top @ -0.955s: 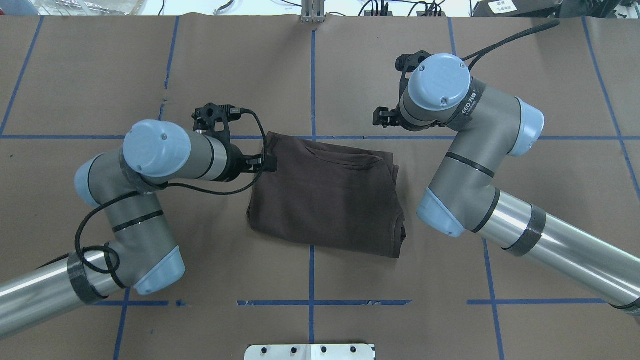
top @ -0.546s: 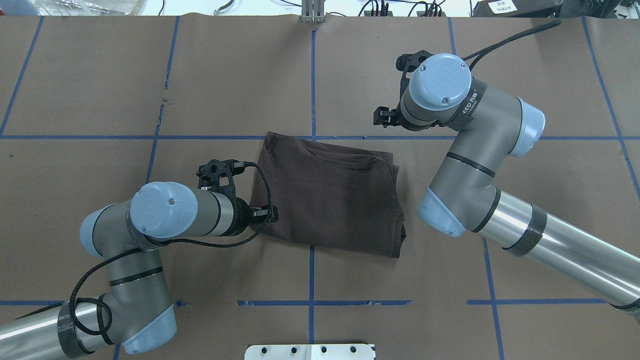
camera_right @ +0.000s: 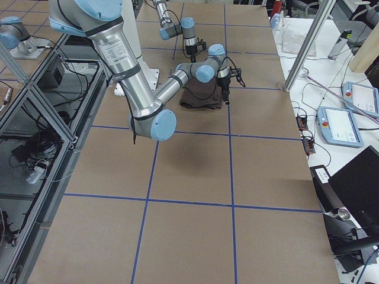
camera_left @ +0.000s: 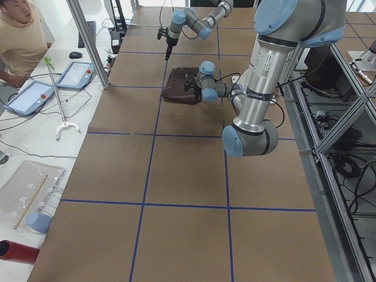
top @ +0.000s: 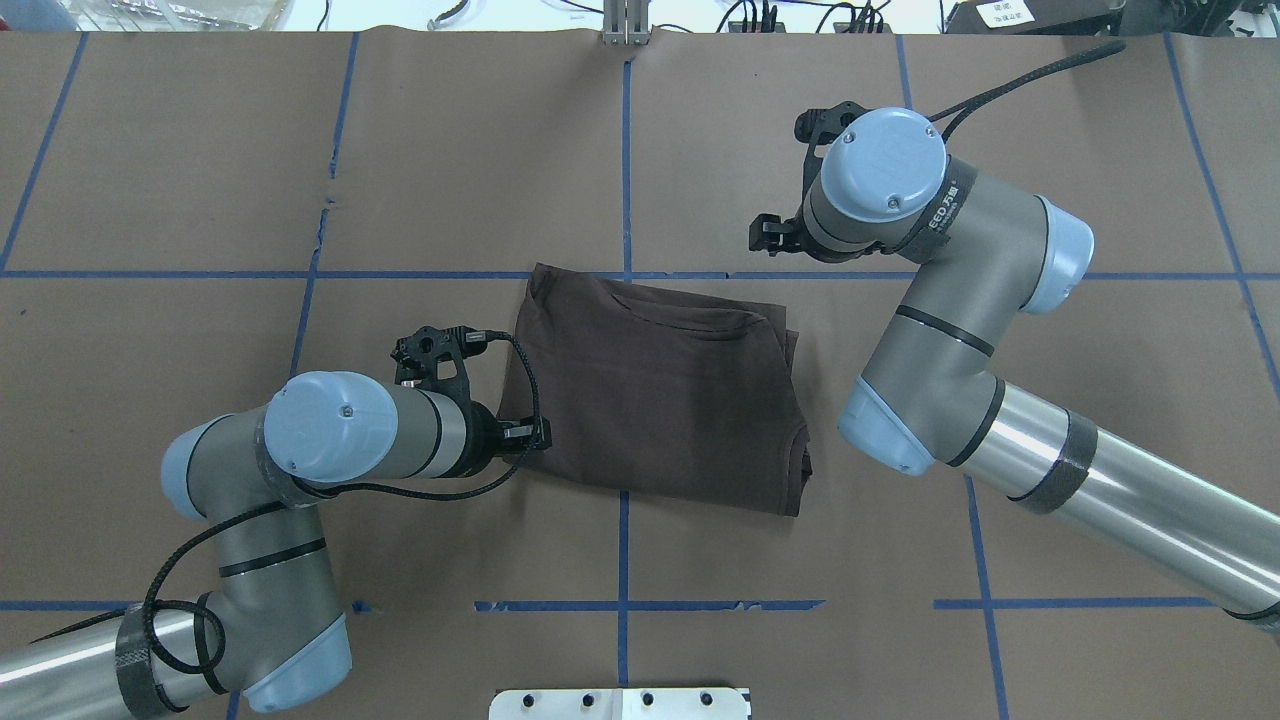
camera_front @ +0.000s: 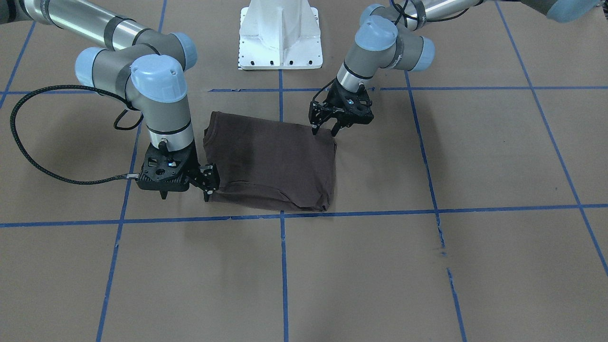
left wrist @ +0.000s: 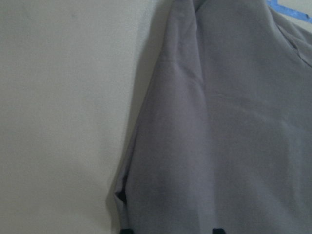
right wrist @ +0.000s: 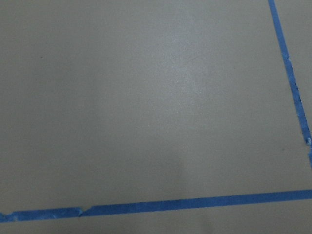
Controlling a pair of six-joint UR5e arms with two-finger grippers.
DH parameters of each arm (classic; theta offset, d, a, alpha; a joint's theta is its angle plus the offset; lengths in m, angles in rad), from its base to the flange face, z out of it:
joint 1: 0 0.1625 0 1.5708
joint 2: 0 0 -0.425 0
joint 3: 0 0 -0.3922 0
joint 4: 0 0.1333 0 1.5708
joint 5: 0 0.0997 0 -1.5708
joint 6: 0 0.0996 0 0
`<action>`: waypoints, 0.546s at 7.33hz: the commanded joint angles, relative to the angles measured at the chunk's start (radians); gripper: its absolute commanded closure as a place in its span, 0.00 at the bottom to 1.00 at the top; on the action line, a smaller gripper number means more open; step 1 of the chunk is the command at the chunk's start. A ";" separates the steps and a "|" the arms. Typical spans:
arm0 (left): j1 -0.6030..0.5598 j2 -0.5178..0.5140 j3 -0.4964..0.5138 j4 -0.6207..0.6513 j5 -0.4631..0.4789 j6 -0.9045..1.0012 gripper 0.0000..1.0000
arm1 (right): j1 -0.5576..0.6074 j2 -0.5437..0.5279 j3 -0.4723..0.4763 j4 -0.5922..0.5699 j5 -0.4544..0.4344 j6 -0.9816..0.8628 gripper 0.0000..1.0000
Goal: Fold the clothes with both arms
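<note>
The dark brown T-shirt [top: 660, 390] lies folded into a rough rectangle in the middle of the table, also seen from the front [camera_front: 275, 161]. My left gripper [top: 530, 437] is open at the shirt's near-left corner; in the front view its fingers [camera_front: 314, 128] point down with one tip at the cloth edge. The left wrist view shows the shirt [left wrist: 229, 122] filling the right side, its edge running between two fingertips at the bottom. My right gripper [camera_front: 186, 192] is open, raised beside the shirt's far-right corner, holding nothing. The right wrist view shows only paper and tape.
Brown paper with a grid of blue tape lines [top: 624, 150] covers the table. The white pedestal base [camera_front: 280, 38] stands at the robot's edge. A person [camera_left: 20, 41] sits at a side bench with tablets beyond the far edge.
My left arm has shifted a little along the shirt's left edge toward its near-left corner and come down. The right arm and the shirt have barely moved.
</note>
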State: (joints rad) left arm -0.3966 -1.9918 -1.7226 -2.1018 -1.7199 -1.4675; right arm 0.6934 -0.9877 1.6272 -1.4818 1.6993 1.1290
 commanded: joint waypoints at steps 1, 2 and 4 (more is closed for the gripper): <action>0.008 -0.001 -0.002 0.000 0.002 -0.037 0.98 | 0.000 0.000 -0.001 0.000 -0.001 0.000 0.00; 0.018 -0.001 -0.009 0.003 0.037 -0.042 1.00 | 0.000 0.000 -0.001 0.000 -0.001 0.000 0.00; 0.054 0.081 -0.110 0.008 0.055 -0.042 1.00 | 0.000 0.000 0.000 0.000 0.000 0.000 0.00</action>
State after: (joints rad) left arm -0.3706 -1.9644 -1.7660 -2.0972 -1.6771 -1.5077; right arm 0.6933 -0.9879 1.6268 -1.4818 1.6991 1.1290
